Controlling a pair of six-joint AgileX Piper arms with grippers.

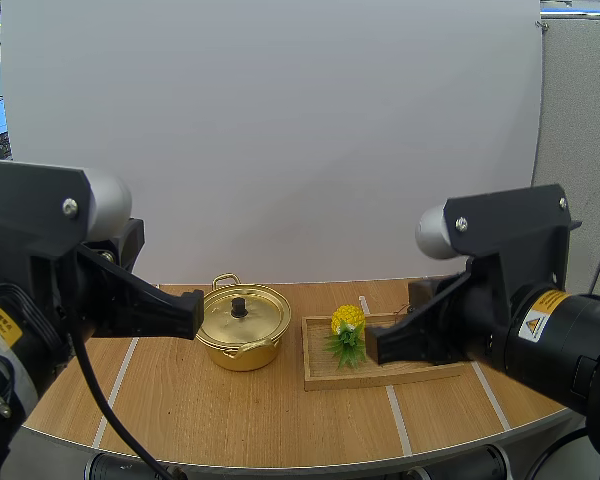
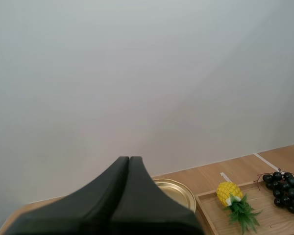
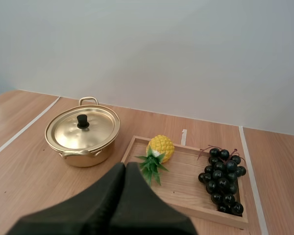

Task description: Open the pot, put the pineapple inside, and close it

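Observation:
A golden pot [image 1: 243, 325] stands on the wooden table with its lid [image 3: 82, 128] on and a black knob [image 1: 239, 306] on top. To its right a small yellow pineapple [image 1: 347, 330] with green leaves lies on a wooden tray [image 1: 325, 375]. My left gripper [image 1: 192, 313] hangs shut, raised just left of the pot, its fingers [image 2: 129, 169] together as one dark wedge. My right gripper [image 1: 374, 347] is shut too, raised over the tray just right of the pineapple [image 3: 159, 148]. Neither holds anything.
A bunch of dark grapes [image 3: 222, 177] lies on the right half of the tray [image 3: 181, 193]. White tape lines [image 1: 398, 420] cross the table. The table's curved front edge [image 1: 280, 465] runs close to the arm bases.

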